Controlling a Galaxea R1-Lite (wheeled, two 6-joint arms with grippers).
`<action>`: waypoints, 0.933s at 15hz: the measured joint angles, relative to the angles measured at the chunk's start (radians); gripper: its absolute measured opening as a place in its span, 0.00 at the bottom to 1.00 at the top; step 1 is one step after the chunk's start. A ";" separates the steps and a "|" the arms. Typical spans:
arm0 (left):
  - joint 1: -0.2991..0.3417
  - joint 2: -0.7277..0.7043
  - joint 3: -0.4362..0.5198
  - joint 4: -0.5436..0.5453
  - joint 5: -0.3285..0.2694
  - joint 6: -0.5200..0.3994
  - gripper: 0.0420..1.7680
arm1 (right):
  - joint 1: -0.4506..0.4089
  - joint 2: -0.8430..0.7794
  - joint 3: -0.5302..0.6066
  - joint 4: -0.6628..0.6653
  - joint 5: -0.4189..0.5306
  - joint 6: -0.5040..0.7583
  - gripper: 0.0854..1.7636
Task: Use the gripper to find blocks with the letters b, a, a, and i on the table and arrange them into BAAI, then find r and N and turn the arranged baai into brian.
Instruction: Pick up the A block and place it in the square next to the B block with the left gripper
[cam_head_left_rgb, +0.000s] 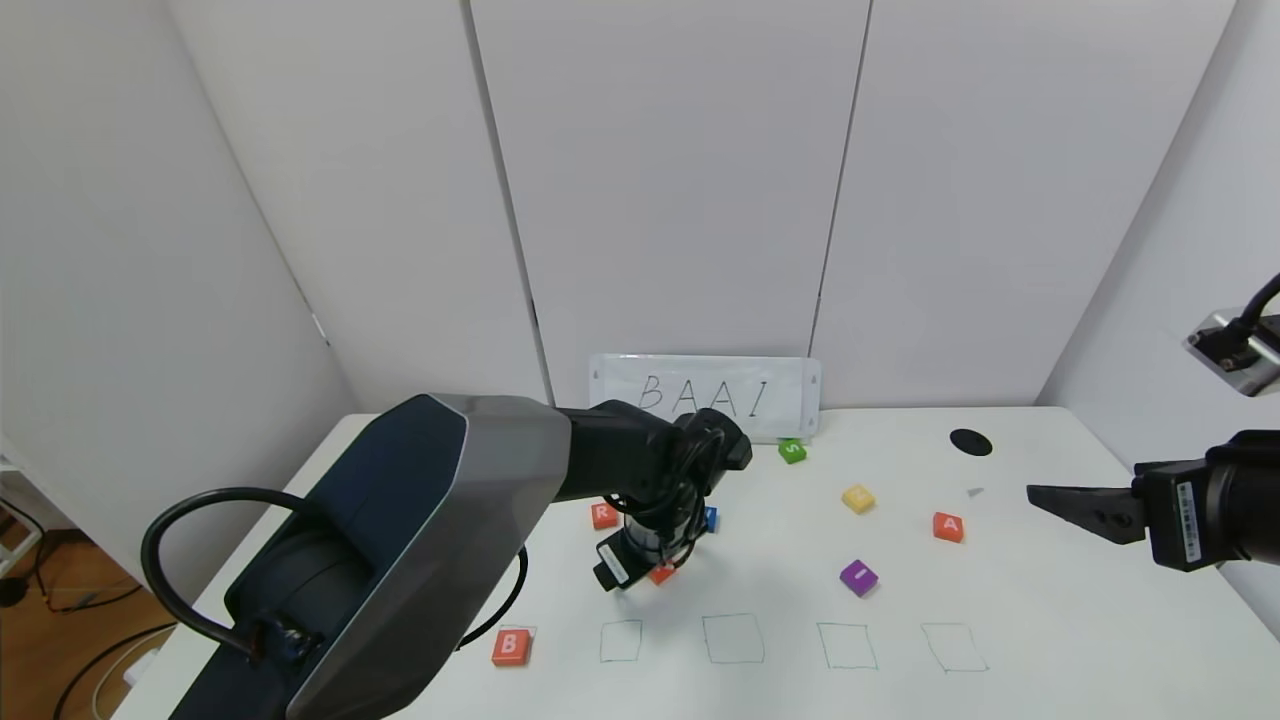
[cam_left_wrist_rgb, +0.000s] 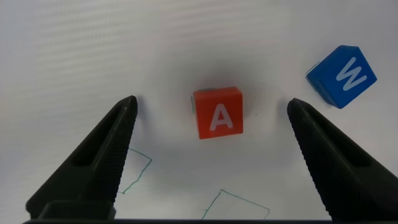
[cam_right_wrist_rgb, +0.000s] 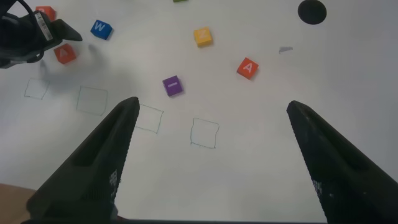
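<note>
My left gripper (cam_head_left_rgb: 648, 568) is open, held above an orange-red A block (cam_left_wrist_rgb: 217, 112); its open fingers stand one on either side of the block and clear of it. This A (cam_head_left_rgb: 661, 574) lies on the white table (cam_head_left_rgb: 1000, 620), behind the pen-drawn squares (cam_head_left_rgb: 733, 638). The B block (cam_head_left_rgb: 509, 647) sits at the front left, on the leftmost square. The second A (cam_head_left_rgb: 947, 526) and the purple I (cam_head_left_rgb: 858, 577) lie to the right. The orange-red R (cam_head_left_rgb: 603, 515) lies behind the left gripper. My right gripper (cam_head_left_rgb: 1045, 497) is open and empty, held above the table's right side.
A blue W cube (cam_left_wrist_rgb: 341, 76) lies close to the A, beside one finger. A yellow cube (cam_head_left_rgb: 858, 498) and a green cube (cam_head_left_rgb: 792, 451) lie farther back. A BAAI sign (cam_head_left_rgb: 705, 397) stands at the rear wall. A black hole (cam_head_left_rgb: 970, 441) is at the back right.
</note>
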 joint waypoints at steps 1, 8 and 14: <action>0.000 0.002 0.000 0.000 0.000 0.000 0.97 | 0.001 0.000 0.000 0.000 0.000 0.000 0.97; 0.004 0.013 0.000 0.009 0.000 0.001 0.97 | 0.016 -0.001 0.007 0.001 -0.001 -0.001 0.97; -0.001 0.023 0.005 0.024 0.004 -0.012 0.97 | 0.026 -0.005 0.011 0.001 -0.001 -0.001 0.97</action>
